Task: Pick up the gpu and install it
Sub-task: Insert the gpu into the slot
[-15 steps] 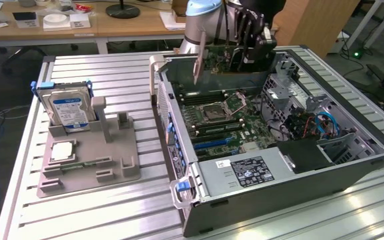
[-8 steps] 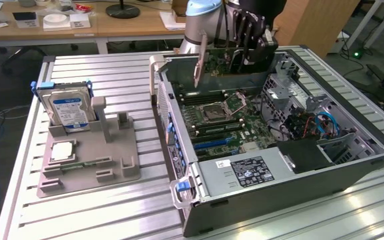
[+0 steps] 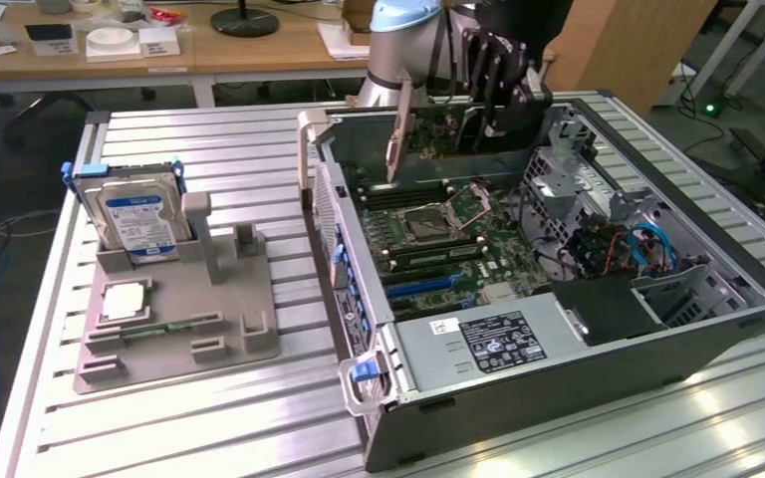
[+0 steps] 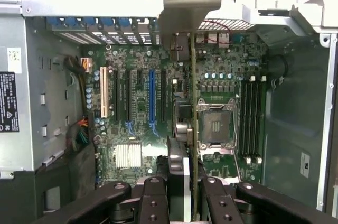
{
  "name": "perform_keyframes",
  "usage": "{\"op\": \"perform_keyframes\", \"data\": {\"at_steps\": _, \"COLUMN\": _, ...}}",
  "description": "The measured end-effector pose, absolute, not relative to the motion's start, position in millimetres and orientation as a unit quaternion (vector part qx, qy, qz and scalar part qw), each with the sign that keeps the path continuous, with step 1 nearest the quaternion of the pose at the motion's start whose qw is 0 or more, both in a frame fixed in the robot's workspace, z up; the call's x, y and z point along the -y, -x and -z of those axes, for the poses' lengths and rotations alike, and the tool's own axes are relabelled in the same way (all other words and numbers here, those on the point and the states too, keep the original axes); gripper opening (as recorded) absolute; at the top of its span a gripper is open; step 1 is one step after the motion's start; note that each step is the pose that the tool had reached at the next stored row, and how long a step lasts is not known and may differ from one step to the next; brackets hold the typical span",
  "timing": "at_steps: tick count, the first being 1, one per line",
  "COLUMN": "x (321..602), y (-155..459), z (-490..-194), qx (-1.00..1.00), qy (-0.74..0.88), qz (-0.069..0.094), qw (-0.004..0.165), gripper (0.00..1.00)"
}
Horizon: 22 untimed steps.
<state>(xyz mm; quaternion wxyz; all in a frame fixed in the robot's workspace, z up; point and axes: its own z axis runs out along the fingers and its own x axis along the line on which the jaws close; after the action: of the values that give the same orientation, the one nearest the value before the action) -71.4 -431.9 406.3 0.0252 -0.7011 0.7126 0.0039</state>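
My gripper (image 3: pixel 496 105) hangs over the far end of the open computer case (image 3: pixel 701 329), shut on the gpu (image 3: pixel 442 149). The gpu is a thin dark card held on edge, its pale metal bracket (image 3: pixel 396 139) pointing down toward the case's rear wall. The wrist view looks straight down the card: the gpu (image 4: pixel 193 129) is a thin vertical line between my fingers (image 4: pixel 153 197), and the bracket (image 4: pixel 185 2) sits at its far end. It floats above the motherboard (image 4: pixel 132 129), between the blue expansion slot (image 4: pixel 152 97) and the CPU socket (image 4: pixel 216 126), and touches no slot.
In the exterior view's left half, a grey fixture (image 3: pixel 176 299) on the slatted table carries a blue-labelled hard drive (image 3: pixel 143 219) and a small square CPU chip (image 3: pixel 124 302). The power supply (image 3: pixel 489 344) fills the case's near end. Drive cages and cables (image 3: pixel 636 249) line its right side.
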Motion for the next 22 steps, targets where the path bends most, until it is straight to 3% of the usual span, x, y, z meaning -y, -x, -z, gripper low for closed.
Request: {"op": "perform_keyframes", "data": {"at_steps": 22, "x": 432.1, "y": 72.0, "z": -377.6, "qx": -0.713, "qy": 0.700, "qz": -0.001, "qw": 0.023, "gripper": 0.28}}
